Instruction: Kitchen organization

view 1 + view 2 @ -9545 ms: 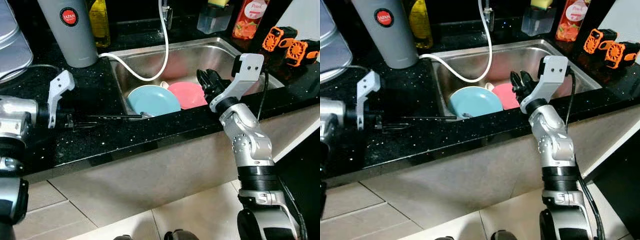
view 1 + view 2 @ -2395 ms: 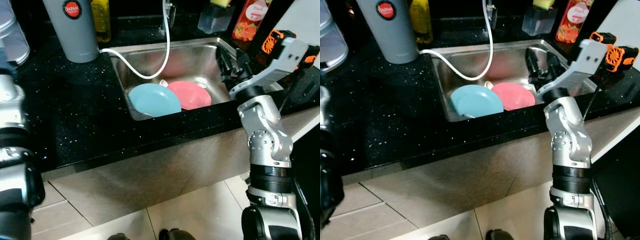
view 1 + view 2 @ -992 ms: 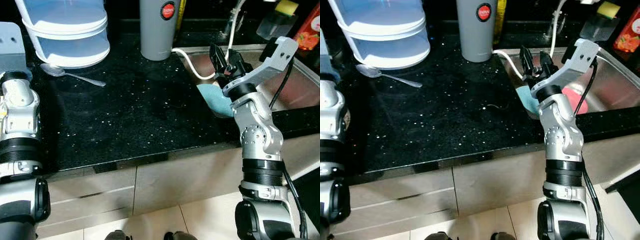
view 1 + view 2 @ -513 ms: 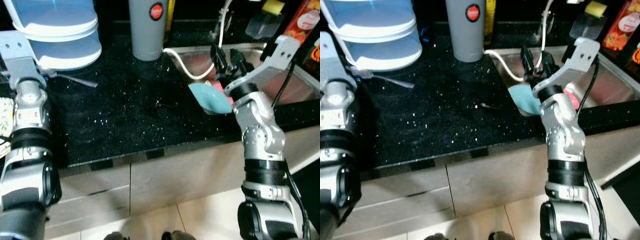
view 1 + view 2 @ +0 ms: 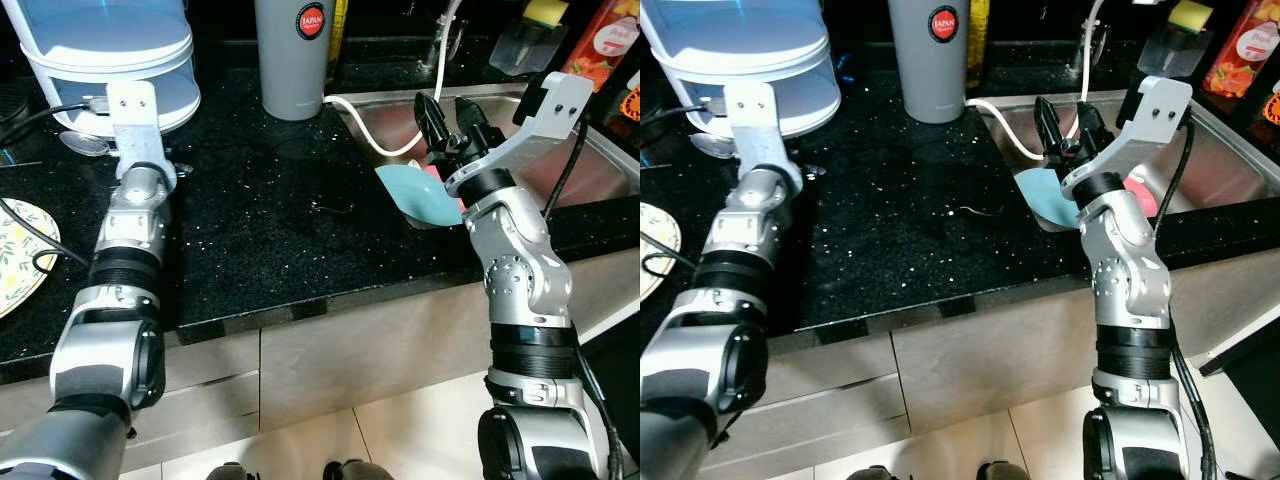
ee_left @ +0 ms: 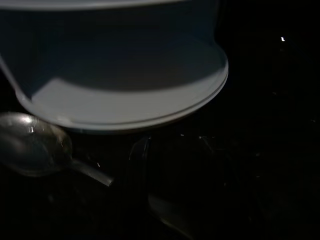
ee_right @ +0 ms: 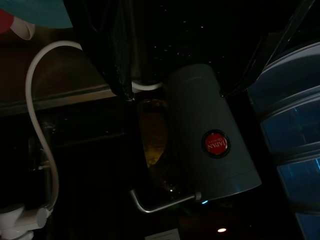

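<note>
Plates, one blue (image 5: 418, 196) and one pink (image 5: 1143, 197), lean in the sink (image 5: 600, 165) awaiting sorting, the right gripper (image 5: 447, 117) hovering with fingers spread above them, while the left gripper (image 5: 140, 172), fingers hidden, reaches toward a spoon (image 6: 35, 150) on the table (image 5: 280, 220).

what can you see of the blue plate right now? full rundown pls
The blue plate is a plain teal dish, smooth, matte-looking. It sits tilted, leaning at the sink corner, its edge below the black countertop. A pink plate lies behind it. The right gripper hovers just above with its fingers spread; whether it touches is unclear.
</note>
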You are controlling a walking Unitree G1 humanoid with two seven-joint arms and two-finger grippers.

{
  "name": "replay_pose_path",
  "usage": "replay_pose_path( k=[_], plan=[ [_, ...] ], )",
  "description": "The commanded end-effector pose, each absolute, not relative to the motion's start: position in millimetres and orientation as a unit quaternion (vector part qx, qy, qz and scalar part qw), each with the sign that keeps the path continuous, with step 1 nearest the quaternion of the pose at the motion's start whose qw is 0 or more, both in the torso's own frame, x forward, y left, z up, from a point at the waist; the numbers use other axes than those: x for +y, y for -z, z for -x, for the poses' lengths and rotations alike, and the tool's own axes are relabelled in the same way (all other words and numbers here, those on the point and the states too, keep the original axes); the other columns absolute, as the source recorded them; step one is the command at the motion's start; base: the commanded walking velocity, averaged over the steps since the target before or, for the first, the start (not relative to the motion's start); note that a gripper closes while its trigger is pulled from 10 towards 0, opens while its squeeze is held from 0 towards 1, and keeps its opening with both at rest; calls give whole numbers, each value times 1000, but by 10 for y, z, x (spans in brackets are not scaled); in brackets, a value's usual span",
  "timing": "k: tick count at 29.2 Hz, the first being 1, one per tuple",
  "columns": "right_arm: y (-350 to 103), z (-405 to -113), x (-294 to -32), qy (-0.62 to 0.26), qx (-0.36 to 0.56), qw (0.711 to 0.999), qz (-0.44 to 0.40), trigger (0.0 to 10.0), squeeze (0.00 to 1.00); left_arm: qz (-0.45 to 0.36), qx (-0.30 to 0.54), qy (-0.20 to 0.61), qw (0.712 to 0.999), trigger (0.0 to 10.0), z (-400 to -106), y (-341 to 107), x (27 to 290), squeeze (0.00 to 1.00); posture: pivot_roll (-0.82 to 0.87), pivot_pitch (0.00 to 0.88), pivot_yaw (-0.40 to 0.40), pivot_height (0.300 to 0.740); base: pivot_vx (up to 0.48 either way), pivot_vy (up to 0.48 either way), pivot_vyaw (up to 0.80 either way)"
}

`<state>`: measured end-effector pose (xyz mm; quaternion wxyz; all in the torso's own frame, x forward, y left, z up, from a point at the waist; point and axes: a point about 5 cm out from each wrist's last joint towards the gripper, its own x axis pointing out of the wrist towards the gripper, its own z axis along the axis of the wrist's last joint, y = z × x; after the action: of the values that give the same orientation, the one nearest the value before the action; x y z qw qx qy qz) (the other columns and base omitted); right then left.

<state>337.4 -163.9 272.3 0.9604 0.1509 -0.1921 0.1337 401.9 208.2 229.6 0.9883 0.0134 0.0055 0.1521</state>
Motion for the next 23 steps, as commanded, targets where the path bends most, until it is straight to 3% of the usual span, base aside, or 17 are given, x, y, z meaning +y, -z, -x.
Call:
replay_pose_path(
  k=[1,5,11,23],
  plan=[
    [-2710,-3380,-1646,-133,-188,962,-149,10000,0,37,27,-185,982,10000,-4017,-2228,2118,0,45,78,-62,740,0,0,0],
    [-2716,-3390,-1625,-139,-185,961,-148,10000,0,124,30,-225,966,10000,-4028,-2330,2324,0,47,81,-73,740,0,0,0],
    [-2692,-3387,-1570,-148,-178,962,-142,10000,0,220,39,-221,949,10000,-4063,-2496,2517,0,46,79,-69,740,0,0,0],
    [-2675,-3373,-1619,-139,-178,964,-139,10000,0,309,107,-222,918,10000,-4034,-2341,2635,0,51,70,-55,740,0,0,0]
  ],
)
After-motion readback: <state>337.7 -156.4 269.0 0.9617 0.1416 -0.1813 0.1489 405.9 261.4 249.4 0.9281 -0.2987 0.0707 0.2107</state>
